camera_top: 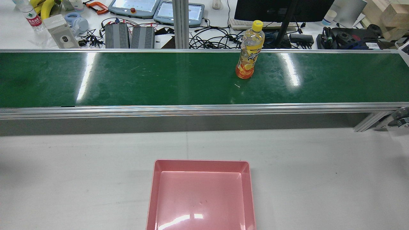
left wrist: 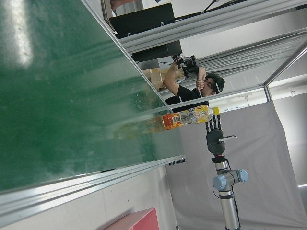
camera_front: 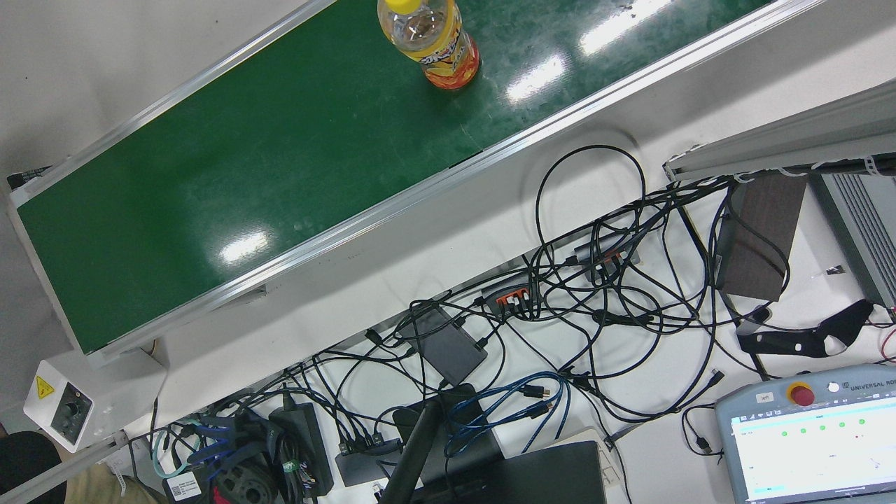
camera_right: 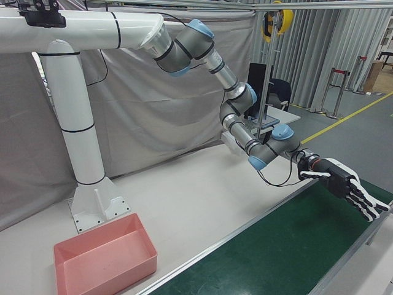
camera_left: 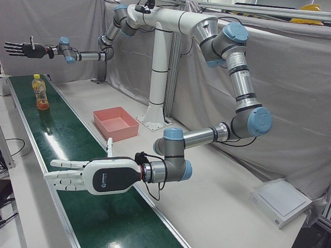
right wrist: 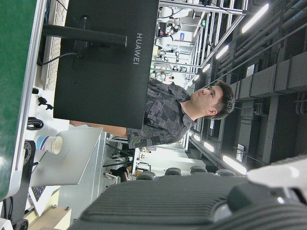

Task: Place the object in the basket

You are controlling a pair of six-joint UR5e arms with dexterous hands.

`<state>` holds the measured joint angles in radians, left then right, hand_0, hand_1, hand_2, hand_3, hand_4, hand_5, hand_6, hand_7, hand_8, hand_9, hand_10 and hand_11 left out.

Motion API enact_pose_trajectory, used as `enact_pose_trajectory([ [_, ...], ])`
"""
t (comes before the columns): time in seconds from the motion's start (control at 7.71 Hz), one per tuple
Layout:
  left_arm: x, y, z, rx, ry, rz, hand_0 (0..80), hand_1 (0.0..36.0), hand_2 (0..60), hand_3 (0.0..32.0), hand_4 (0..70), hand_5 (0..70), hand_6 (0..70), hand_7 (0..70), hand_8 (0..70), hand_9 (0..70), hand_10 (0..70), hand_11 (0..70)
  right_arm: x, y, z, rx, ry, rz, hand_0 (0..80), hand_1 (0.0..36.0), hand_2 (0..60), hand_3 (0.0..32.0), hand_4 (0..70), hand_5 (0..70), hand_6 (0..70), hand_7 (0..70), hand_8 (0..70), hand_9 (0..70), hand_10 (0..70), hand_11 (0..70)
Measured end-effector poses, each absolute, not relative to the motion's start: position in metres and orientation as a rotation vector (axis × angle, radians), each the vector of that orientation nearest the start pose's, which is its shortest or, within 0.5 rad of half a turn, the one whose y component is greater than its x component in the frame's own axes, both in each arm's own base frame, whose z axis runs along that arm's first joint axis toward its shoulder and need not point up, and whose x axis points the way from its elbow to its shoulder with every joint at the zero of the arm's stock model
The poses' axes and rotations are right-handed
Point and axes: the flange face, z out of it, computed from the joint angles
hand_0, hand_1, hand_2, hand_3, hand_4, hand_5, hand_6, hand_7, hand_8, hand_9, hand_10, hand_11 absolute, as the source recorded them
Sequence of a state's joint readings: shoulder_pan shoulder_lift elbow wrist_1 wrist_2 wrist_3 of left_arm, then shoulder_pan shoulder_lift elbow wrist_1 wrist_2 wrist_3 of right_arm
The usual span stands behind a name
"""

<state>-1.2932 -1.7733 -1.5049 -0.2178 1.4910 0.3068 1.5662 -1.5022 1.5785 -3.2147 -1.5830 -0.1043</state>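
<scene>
We see a clear plastic drink bottle (camera_top: 250,51) with a yellow cap and a yellow-and-orange label. It holds orange liquid in its lower part and stands upright on the green conveyor belt (camera_top: 159,80). In the rear view it stands right of the middle of the belt, toward the belt's far edge, and nothing touches it. The pink basket (camera_top: 201,163) sits on the white table on the near side of the belt, well apart from the bottle, with nothing in it. In the left-front view the left hand (camera_left: 90,175) hangs low over the belt at its near end, palm turned sideways. Its white fingers are stretched out straight and spread, and they hold nothing. Its forearm runs level back to the bent elbow. The right hand (camera_left: 23,49) is at the other end of the belt, raised above and beyond the bottle (camera_left: 41,93). Its arm reaches out almost level. In the right-front view we see this right hand (camera_right: 344,184) flat and fully spread, its dark fingers apart and angled slightly down over the belt, grasping nothing. The left hand view shows the bottle (left wrist: 187,118) with the right hand (left wrist: 214,132) beyond it, not touching it.
</scene>
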Motion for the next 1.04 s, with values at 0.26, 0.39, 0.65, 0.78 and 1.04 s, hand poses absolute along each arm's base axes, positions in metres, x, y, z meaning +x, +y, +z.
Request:
enact_pose_trajectory([
  [0.26, 0.0291, -0.6174, 0.5845, 0.101, 2.377, -1.613, 48.3, 2.3, 0.0, 0.0, 15.6, 7.1, 0.0, 0.0, 5.4, 10.1, 6.9, 10.7, 0.1297, -0.5204, 0.6563, -0.1, 2.284, -2.277, 0.0, 0.0, 0.0, 0.0, 0.0, 0.0, 0.0, 0.0, 0.0, 0.0, 0.0, 0.0],
  [0.39, 0.0291, -0.6174, 0.5845, 0.101, 2.377, -1.613, 48.2, 2.3, 0.0, 0.0, 15.7, 7.1, 0.0, 0.0, 5.3, 9.9, 7.2, 11.3, 0.1297, -0.5204, 0.6563, -0.1, 2.284, -2.277, 0.0, 0.0, 0.0, 0.0, 0.0, 0.0, 0.0, 0.0, 0.0, 0.0, 0.0, 0.0],
  [0.65, 0.0291, -0.6174, 0.584, 0.101, 2.378, -1.612, 48.5, 2.4, 0.0, 0.0, 15.6, 7.0, 0.0, 0.0, 5.3, 9.9, 6.9, 10.8, 0.1297, -0.5205, 0.6562, -0.1, 2.285, -2.277, 0.0, 0.0, 0.0, 0.0, 0.0, 0.0, 0.0, 0.0, 0.0, 0.0, 0.0, 0.0],
  [0.78, 0.0288, -0.6174, 0.5841, 0.101, 2.378, -1.612, 48.5, 2.4, 0.0, 0.0, 15.5, 6.9, 0.0, 0.0, 5.2, 9.7, 6.9, 10.7, 0.1297, -0.5205, 0.6562, -0.1, 2.285, -2.277, 0.0, 0.0, 0.0, 0.0, 0.0, 0.0, 0.0, 0.0, 0.0, 0.0, 0.0, 0.0],
  [1.04, 0.0286, -0.6174, 0.5841, 0.102, 2.378, -1.613, 48.4, 2.4, 0.0, 0.0, 15.4, 6.9, 0.0, 0.0, 5.3, 9.9, 6.7, 10.5, 0.1297, -0.5206, 0.6561, -0.101, 2.285, -2.276, 0.0, 0.0, 0.0, 0.0, 0.0, 0.0, 0.0, 0.0, 0.0, 0.0, 0.0, 0.0],
])
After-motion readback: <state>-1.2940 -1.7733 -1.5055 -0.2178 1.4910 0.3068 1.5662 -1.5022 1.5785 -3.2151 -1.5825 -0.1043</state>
